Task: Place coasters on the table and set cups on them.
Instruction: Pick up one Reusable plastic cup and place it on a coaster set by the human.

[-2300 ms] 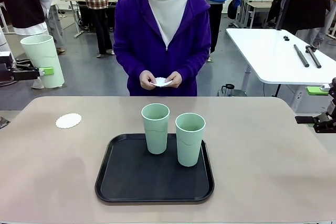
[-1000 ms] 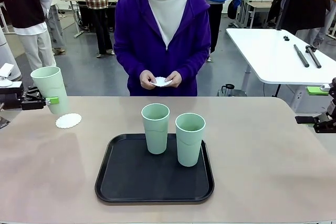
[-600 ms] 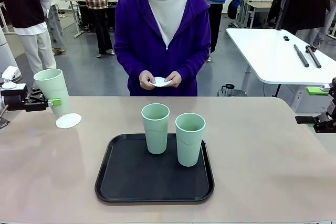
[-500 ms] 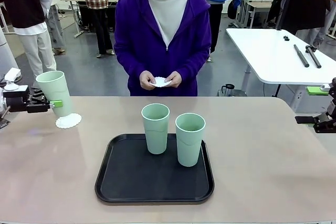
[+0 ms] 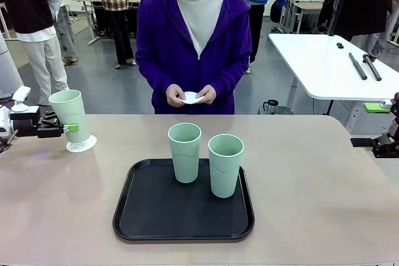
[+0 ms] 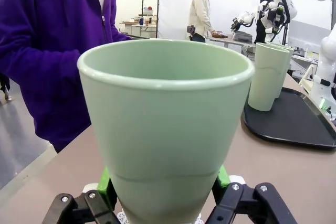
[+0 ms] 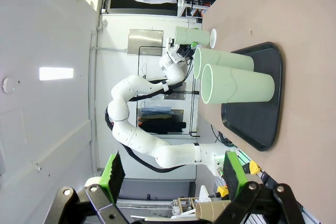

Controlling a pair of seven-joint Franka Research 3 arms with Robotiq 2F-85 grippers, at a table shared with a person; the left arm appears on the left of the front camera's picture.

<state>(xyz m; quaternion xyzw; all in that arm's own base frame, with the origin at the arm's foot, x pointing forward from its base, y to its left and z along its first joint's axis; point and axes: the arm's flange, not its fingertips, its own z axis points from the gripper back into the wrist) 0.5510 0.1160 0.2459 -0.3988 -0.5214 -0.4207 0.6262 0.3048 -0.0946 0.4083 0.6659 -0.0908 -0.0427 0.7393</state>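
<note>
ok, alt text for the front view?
The robot's left hand grips a mint-green cup upright over a white coaster at the table's left edge. Two more cups stand on a black tray mid-table; a person opposite holds more coasters.

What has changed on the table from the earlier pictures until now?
The left gripper, its fingers shut on a cup, brought it down from high at the left to the coaster; whether it rests there is unclear. Unchanged: two cups on the tray, the person's hands holding coasters, the open right gripper.
</note>
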